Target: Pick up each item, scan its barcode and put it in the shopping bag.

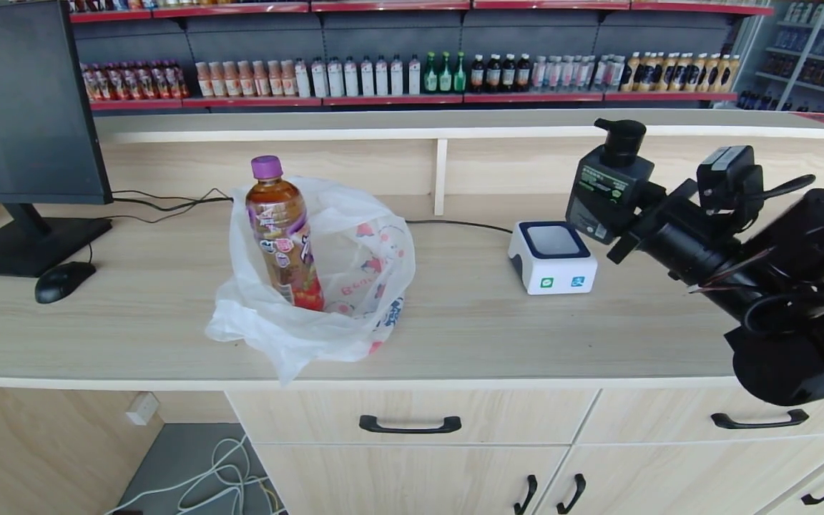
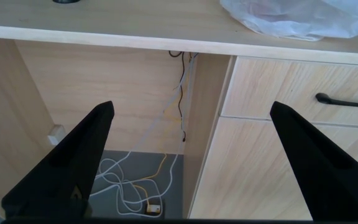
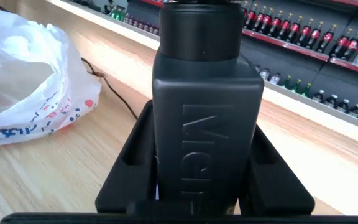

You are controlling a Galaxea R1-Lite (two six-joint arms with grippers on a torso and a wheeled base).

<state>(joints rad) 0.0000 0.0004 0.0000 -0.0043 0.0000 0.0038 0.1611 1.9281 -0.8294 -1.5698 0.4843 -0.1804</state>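
The right claw point(image 1: 637, 218) pinched a dark square plastic pump bottle point(image 1: 606, 187) near the white boxy scanner point(image 1: 552, 259), presumably presenting its barcode.

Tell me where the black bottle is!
In the head view, the black bottle is on the right, held by the right gripper just beside the white scanner.

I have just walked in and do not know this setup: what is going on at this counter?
The right claw is shut on a dark pump bottle, holding it roughly upright close beside the white barcode scanner on the counter. A tea bottle with a purple cap already stands in the plastic shopping bag. The left claw hangs open and empty in front of the counter's edge.
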